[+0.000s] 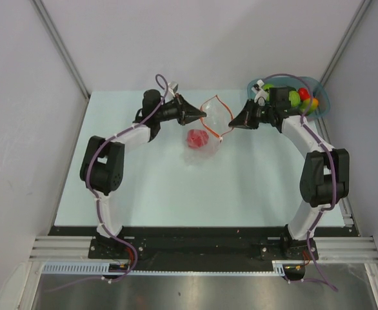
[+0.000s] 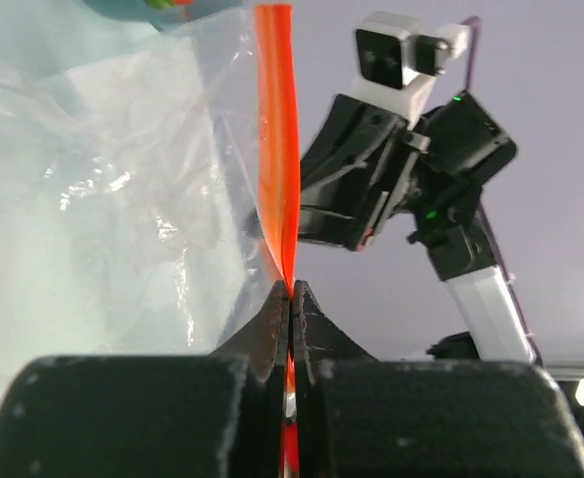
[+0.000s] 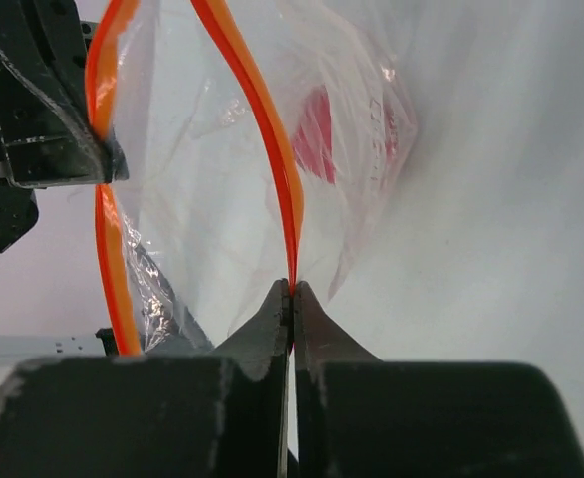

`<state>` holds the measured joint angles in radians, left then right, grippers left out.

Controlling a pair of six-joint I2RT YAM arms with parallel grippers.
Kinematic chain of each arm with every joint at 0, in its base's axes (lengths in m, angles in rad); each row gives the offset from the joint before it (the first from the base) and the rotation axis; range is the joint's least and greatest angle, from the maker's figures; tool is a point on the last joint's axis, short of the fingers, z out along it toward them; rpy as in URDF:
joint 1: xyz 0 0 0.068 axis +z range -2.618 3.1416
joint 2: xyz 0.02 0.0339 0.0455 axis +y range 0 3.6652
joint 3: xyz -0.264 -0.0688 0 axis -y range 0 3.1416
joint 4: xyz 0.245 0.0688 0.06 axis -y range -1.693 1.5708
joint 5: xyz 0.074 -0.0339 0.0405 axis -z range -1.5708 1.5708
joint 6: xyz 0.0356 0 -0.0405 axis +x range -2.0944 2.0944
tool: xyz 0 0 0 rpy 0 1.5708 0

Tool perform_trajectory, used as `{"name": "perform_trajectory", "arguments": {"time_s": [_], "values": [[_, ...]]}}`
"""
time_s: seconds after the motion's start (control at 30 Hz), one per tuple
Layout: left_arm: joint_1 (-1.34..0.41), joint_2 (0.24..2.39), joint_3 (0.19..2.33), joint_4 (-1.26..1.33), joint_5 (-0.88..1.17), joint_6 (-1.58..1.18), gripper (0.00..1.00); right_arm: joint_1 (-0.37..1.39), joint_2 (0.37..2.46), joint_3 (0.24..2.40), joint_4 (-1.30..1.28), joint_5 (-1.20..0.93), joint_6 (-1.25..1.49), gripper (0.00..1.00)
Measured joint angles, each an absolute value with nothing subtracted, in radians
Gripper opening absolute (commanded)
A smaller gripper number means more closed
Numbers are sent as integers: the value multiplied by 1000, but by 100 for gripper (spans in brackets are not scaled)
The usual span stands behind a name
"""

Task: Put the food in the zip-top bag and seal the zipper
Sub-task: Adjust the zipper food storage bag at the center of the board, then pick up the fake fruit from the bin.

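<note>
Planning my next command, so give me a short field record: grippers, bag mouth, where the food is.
left gripper: shut on zipper, one end of the mouth
right gripper: shut on zipper, opposite end
zip-top bag: mouth spread open, unsealed
in bag: one red piece
teal tray: remaining food, far right corner

Far right corner of desk (image 1: 176, 187): tray (image 1: 322, 97) partly hidden under right arm (image 1: 280, 99), food (image 1: 303, 94) in it overlapped, count unclear. In zip-top bag (image 1: 209, 150), red piece (image 1: 197, 138) blurred by plastic, kind unclear. Left wrist view: bag cut off left and top, zipper (image 2: 277, 129) runs off top, pinched stretch hidden inside left claw (image 2: 291, 287). Right wrist view: zipper off top edge, pinch hidden in right claw (image 3: 292, 287).
</note>
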<state>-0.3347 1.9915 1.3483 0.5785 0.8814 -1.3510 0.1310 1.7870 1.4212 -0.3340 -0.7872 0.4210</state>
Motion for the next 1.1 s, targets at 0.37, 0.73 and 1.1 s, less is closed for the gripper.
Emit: {"name": "perform_trajectory", "arguments": {"time_s": [0.37,0.73,1.1], "values": [[-341,1935,1863,-390,489,-599,0,77,1751,1596,-358,-757,316,4],[-374,1957,1876,-582,410,-487,3,77,1846,1658,-375,-682,247,94],[-373,1995,1895,-590,419,-489,3,-60,2055,1818,-85,-553,129,100]]}}
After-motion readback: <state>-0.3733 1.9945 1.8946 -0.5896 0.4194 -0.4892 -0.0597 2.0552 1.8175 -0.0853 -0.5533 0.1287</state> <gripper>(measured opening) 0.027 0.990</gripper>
